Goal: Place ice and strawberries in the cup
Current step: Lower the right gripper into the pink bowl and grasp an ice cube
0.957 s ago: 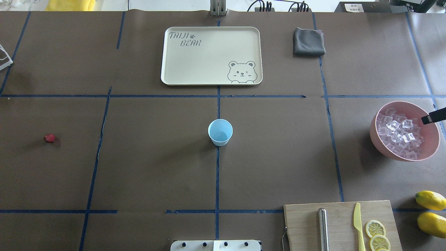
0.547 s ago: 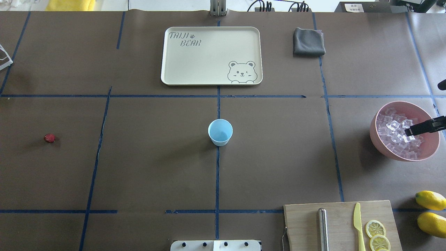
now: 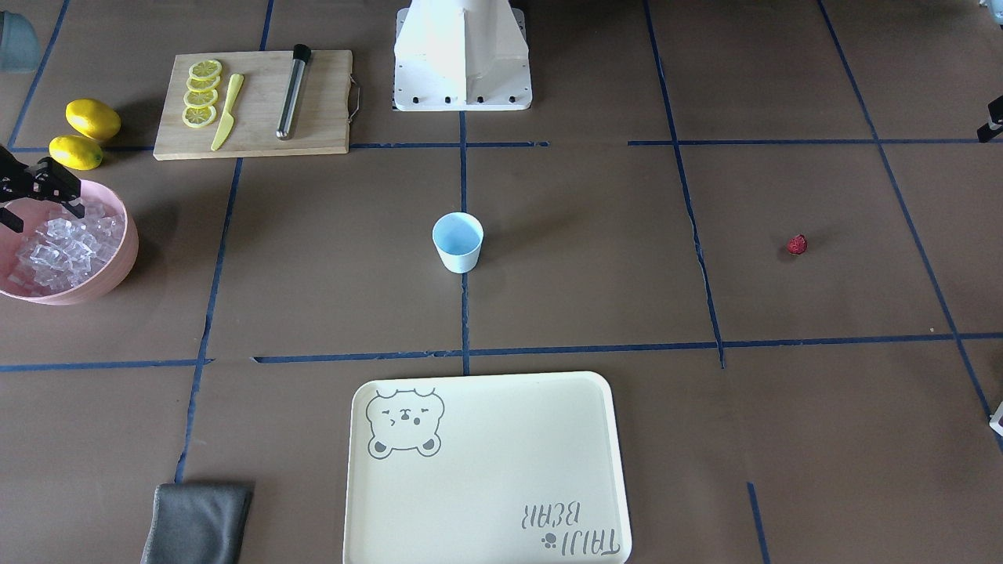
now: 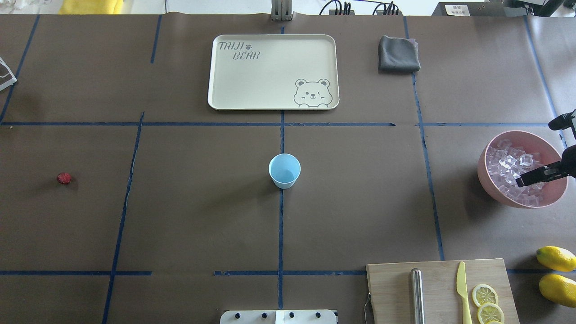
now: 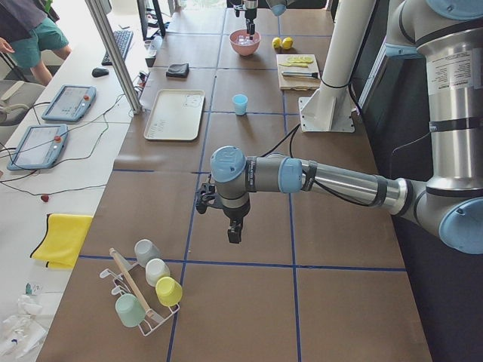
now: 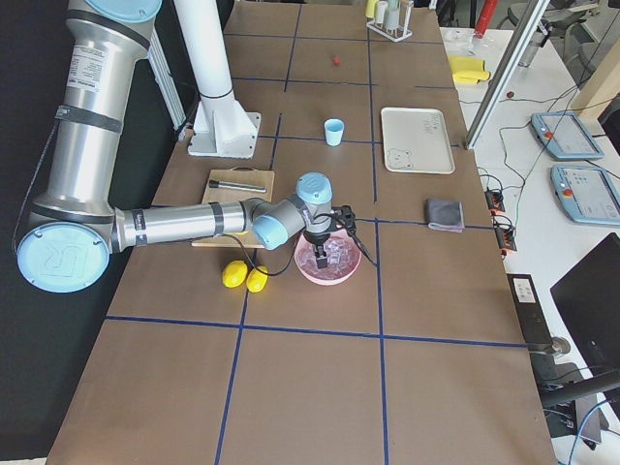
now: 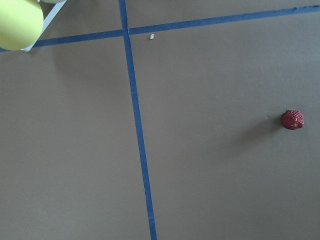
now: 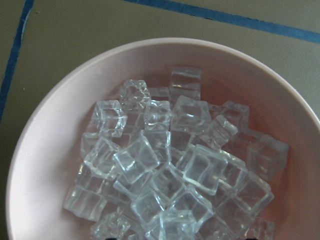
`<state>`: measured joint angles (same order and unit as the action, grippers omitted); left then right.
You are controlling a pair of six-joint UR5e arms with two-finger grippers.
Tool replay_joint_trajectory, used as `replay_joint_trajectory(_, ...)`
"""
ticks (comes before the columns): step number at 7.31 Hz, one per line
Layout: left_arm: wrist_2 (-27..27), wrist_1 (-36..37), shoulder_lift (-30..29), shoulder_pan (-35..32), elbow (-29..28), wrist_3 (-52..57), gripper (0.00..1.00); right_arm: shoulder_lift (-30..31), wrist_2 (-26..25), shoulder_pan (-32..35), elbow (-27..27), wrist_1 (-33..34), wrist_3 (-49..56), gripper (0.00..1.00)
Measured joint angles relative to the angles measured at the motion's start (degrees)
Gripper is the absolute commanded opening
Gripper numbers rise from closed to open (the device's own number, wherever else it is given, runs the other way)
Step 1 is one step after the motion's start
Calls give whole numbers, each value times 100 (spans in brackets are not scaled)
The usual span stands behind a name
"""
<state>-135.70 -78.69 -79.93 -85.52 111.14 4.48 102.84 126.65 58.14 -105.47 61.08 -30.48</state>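
Note:
The pale blue cup [image 4: 284, 171] stands upright at the table's middle and looks empty; it also shows in the front view [image 3: 458, 241]. The ice [image 4: 508, 166] is a heap of clear cubes in the pink bowl [image 4: 483, 173] at the right edge, seen close in the right wrist view [image 8: 165, 165]. My right gripper [image 4: 533, 155] hangs open over the bowl, its fingers spread above the cubes and holding nothing. One dark red strawberry [image 4: 64, 178] lies alone at the far left, also in the left wrist view [image 7: 292, 120]. My left gripper [image 5: 234, 230] hovers above the table near it; it is open and empty.
A cream bear tray [image 4: 270, 72] lies beyond the cup, with a grey cloth [image 4: 398, 54] to its right. A cutting board [image 4: 391, 288] with a steel rod, yellow knife and lemon slices sits front right, beside two lemons [image 4: 557, 258]. A cup rack [image 5: 143, 294] stands at the left end.
My right gripper has moved further in over the bowl, toward its near side, and more of it has come into the overhead view. Cup and strawberry have not moved.

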Motion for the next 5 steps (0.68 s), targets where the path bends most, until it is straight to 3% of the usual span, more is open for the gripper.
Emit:
replay_joint_trajectory(1, 0, 4, 3, 0, 3, 0, 100, -5, 0, -8, 14, 0, -1, 7)
replay_joint_trajectory(3, 0, 3, 4, 0, 4, 0, 100, -14, 21, -12, 21, 6, 4, 0)
replay_joint_trajectory(5, 0, 3, 4, 0, 7, 0, 100, -20, 58, -12, 7, 13, 5, 0)
